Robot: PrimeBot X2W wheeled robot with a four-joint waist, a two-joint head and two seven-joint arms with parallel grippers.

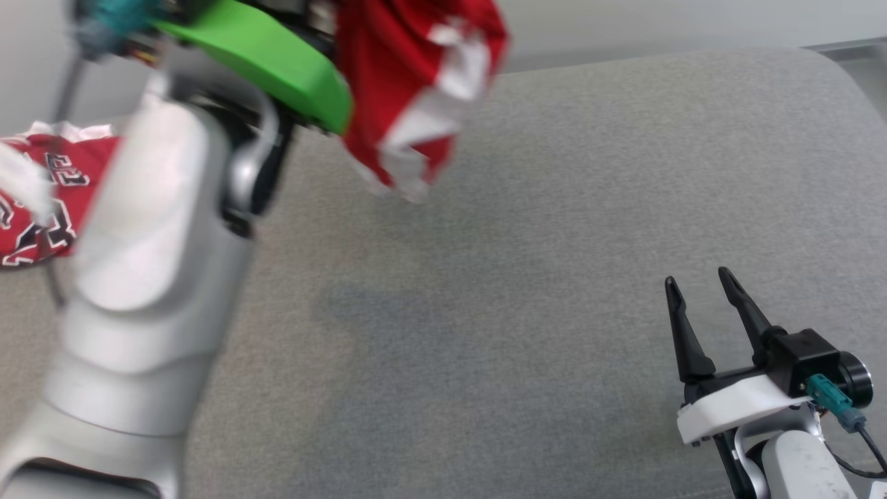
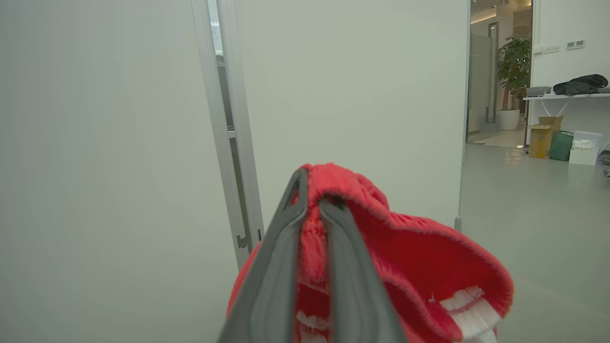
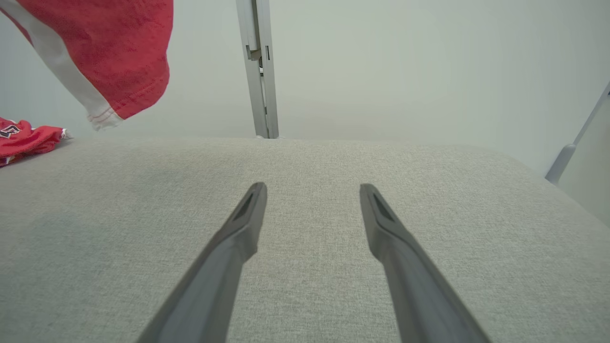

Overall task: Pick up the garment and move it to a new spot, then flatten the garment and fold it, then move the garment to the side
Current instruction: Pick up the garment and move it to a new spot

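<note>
- From the head: carries the garment [image 1: 416, 90] high over the grey padded surface [image 1: 554, 208], red-and-white folds dangling blurred beside the green wrist cover [image 1: 277, 62]. Has a red printed bunch [image 1: 41, 201] lying at far left behind the forearm; cannot tell whether joined to the lifted part. If joined, could drag or snag during the carry.
- Same view: rests the right gripper [image 1: 697, 279] low at the right, fingers apart, nothing between them, well apart from the cloth. Too far off to catch a slipping hem.
- From the left wrist: pinches a ribbed red fold in the left gripper [image 2: 314, 190], fingers nearly together, cloth bulging over the tips. Grips only a narrow bunch; may slide out on a swing, or land crumpled and harder to flatten.
- From the right wrist: shows the hanging hem at upper left, clear of the padding. Holds the spread fingers near that padding; could scrape or catch it if lowered carelessly.
</note>
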